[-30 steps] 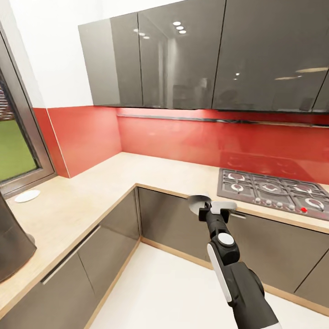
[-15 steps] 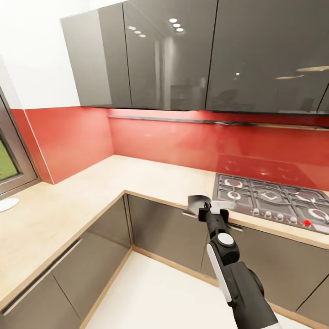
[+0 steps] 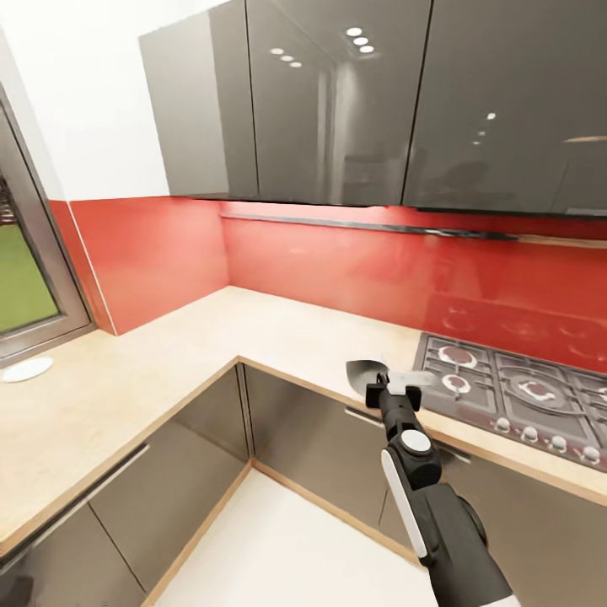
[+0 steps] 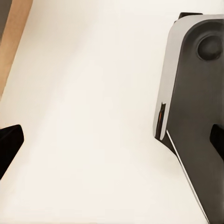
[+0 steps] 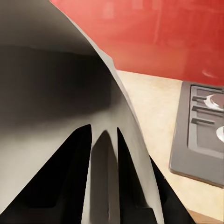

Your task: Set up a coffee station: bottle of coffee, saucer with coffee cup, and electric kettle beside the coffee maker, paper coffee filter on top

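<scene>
My right gripper (image 3: 396,385) is held up in front of the kitchen countertop (image 3: 126,379), shut on the paper coffee filter (image 3: 364,371), a pale grey-white cone that sticks out to its left. In the right wrist view the filter (image 5: 56,93) curves wide over the dark fingers (image 5: 70,182), which pinch its lower edge. A small white saucer (image 3: 27,368) lies on the countertop at the far left, under the window. In the left wrist view my left gripper (image 4: 112,144) hangs open over the white floor, beside the robot's own grey body (image 4: 196,93).
The L-shaped worktop turns a corner ahead, with a red backsplash behind it. A gas hob (image 3: 523,392) is set into the right run. Glossy grey wall cabinets (image 3: 337,101) hang above and grey base cabinets (image 3: 312,421) stand below. A window (image 3: 25,270) is at the left.
The head view swung right and then partly back left. A dark object at the lower left a second ago is out of frame. The right arm keeps its pose with the filter.
</scene>
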Available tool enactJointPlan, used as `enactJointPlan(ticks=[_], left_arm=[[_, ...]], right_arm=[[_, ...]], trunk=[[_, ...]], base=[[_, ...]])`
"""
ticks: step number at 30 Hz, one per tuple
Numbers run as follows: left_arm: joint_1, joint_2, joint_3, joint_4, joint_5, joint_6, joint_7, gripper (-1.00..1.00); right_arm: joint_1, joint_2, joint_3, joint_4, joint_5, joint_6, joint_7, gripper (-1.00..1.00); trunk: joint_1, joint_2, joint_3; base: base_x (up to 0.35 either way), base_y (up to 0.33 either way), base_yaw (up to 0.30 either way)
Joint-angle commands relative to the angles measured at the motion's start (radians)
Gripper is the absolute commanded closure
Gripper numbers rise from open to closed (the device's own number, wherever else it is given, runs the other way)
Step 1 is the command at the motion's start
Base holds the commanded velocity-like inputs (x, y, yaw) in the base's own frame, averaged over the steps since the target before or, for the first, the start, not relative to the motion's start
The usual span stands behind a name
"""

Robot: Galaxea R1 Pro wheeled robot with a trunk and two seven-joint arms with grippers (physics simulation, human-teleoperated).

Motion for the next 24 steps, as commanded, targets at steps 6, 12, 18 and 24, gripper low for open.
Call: enactJointPlan(ticks=[6,12,18,24], left_arm=[[-0.002,0.000,0.007,0.002,-0.001,-0.006,0.001,-1.00],[-0.002,0.002,0.007,0.002,-0.001,-0.006,0.001,-1.00],[-0.002,0.002,0.007,0.002,-0.001,-0.006,0.001,-1.00],[-0.002,0.002,0.007,0.003,-0.001,-0.006,0.001,-1.00]], right_arm=[[-0.001,0.001,0.003,-0.001,0.002,0.007,-0.005,1.00],[-0.001,0.001,0.003,-0.002,0.002,0.007,-0.005,1.00],[-0.001,0.001,0.003,-0.003,0.002,0.007,-0.006,1.00],[-0.001,0.001,0.003,-0.003,0.002,0.007,-0.005,1.00]], trunk=[[0.001,-0.002,-0.002],[0.001,-0.002,-0.002],[0.001,-0.002,-0.002],[0.001,-0.002,-0.002]], base=[[0.114,-0.261,0.276],[0.116,-0.219,0.277],[0.059,-0.034,0.277],[0.003,-0.001,0.277]])
